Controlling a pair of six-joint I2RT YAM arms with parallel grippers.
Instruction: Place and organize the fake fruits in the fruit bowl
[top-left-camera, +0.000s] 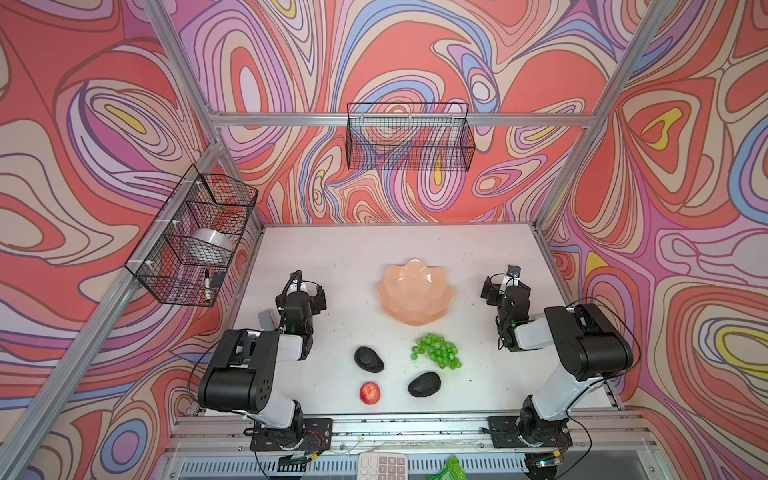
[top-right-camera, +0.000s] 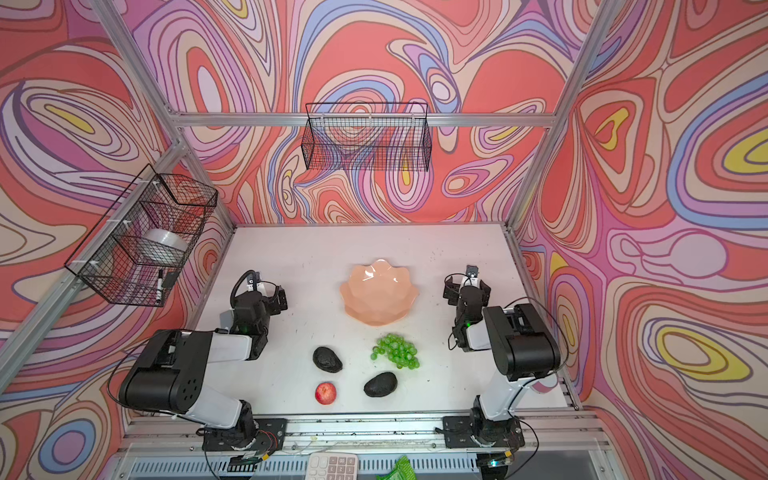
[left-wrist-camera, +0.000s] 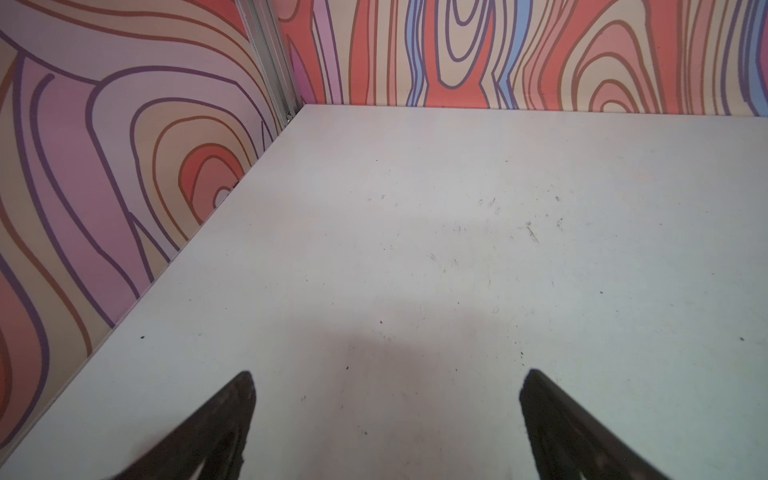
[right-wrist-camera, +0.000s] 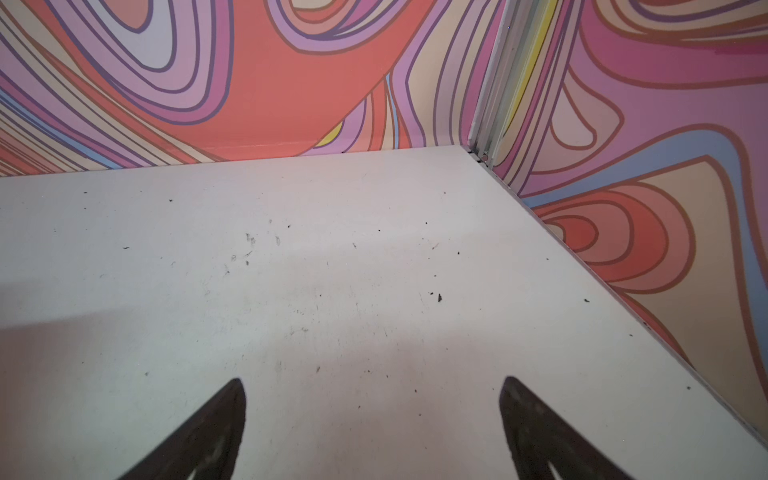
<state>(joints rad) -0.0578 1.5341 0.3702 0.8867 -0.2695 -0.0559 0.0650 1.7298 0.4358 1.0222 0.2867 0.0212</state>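
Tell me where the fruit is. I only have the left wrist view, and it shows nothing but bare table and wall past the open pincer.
Observer: The fruit bowl sits mid-table between the two arms, and it is empty.
Operator: Locate the fruits.
Observer: All four lie on the table between the bowl and the arm bases: the grapes closest to the bowl, then the left avocado and right avocado, with the red apple nearest the front edge.
Operator: Report the other arm.
Observer: The right pincer is open with nothing between its jaws, over bare table to the right of the bowl.
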